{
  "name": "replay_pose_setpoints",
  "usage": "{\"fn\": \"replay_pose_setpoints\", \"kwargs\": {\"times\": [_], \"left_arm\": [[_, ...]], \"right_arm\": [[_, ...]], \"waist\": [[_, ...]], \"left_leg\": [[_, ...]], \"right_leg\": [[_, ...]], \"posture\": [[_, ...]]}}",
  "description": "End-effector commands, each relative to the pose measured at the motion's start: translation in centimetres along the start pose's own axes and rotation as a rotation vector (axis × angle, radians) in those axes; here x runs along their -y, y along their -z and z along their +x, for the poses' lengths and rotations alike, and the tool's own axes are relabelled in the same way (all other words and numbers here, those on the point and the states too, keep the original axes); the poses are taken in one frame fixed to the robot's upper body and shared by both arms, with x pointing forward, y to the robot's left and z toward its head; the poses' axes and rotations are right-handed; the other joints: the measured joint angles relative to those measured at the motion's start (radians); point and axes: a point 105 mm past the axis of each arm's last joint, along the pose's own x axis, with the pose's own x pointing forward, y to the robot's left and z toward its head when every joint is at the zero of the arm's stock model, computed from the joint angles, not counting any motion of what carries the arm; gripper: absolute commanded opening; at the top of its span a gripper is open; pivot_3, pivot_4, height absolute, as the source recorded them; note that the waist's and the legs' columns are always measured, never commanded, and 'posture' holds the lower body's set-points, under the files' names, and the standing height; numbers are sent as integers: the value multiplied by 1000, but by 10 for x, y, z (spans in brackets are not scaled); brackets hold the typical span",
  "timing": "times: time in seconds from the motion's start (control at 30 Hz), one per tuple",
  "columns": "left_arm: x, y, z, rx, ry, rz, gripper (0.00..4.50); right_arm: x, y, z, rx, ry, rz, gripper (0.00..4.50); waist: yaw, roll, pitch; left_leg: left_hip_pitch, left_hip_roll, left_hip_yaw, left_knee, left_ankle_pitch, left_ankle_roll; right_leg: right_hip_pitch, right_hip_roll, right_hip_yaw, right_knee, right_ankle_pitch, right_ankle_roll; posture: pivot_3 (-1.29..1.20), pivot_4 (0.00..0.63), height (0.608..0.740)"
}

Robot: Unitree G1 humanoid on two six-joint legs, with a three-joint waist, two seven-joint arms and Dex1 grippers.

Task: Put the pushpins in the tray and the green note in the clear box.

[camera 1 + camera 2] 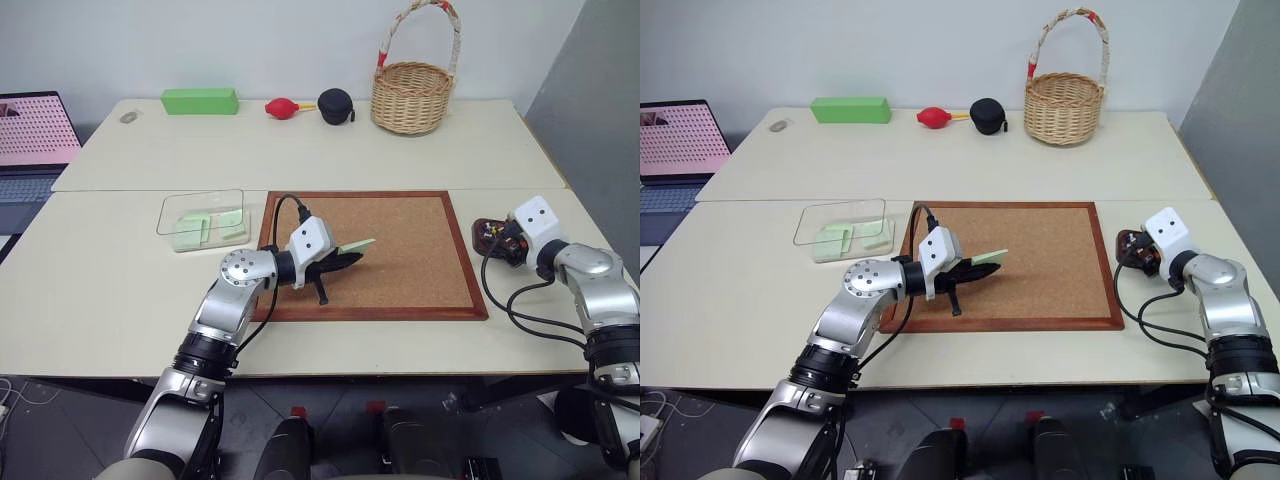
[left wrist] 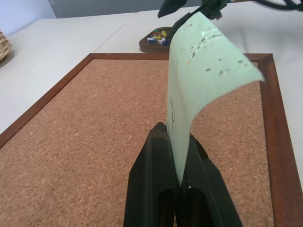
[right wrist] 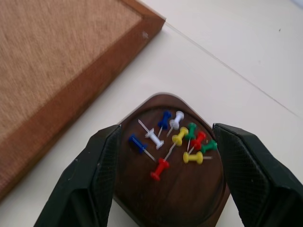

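Clear box (image 1: 201, 218) at ten o'clock of the corkboard (image 1: 420, 250). Left gripper (image 1: 345, 262) pinches the green note (image 1: 357, 246) by one edge; thin, limp paper. Right gripper (image 3: 163, 177), spread, straddles the tray (image 3: 170, 189) of pushpins (image 3: 175, 142) at three o'clock.

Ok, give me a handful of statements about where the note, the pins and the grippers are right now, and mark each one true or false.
1. The left gripper is shut on the green note. True.
2. The green note already lies in the clear box. False: it is held above the corkboard.
3. Pushpins of several colours lie in the tray. True.
4. The right gripper is clamped on a red pin. False: its fingers stand open on either side of the tray.
5. The tray sits on the corkboard. False: it rests on the table beside the board's frame.
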Motion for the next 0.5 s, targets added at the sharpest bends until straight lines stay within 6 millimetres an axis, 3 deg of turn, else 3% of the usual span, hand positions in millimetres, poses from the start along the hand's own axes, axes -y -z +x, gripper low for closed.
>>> {"fn": "replay_pose_setpoints", "kwargs": {"times": [0.03,0.17,0.27,0.5], "left_arm": [[-14,-25,-8,77,-67,27,0],[-23,-29,-20,72,-117,24,0],[-33,-31,-45,25,-177,40,0],[-64,-19,-126,-178,-396,60,0]], "right_arm": [[14,-48,-16,159,9,-10,3266],[-8,-72,-23,258,-115,-20,3266],[-44,-105,-29,391,-285,-27,3266],[-122,-146,-28,507,-622,-5,3266]], "waist": [[0,0,0],[-2,0,0],[-6,0,0],[-23,0,0]], "left_leg": [[0,0,0,0,0,0],[0,0,0,0,0,0],[0,1,0,0,0,0],[1,2,-1,0,0,0]], "right_leg": [[0,0,0,0,0,0],[0,0,0,0,0,0],[0,1,0,0,0,0],[0,1,-1,1,0,0]], "posture": [[0,150,740],[0,150,740],[0,150,740],[0,150,740]]}}
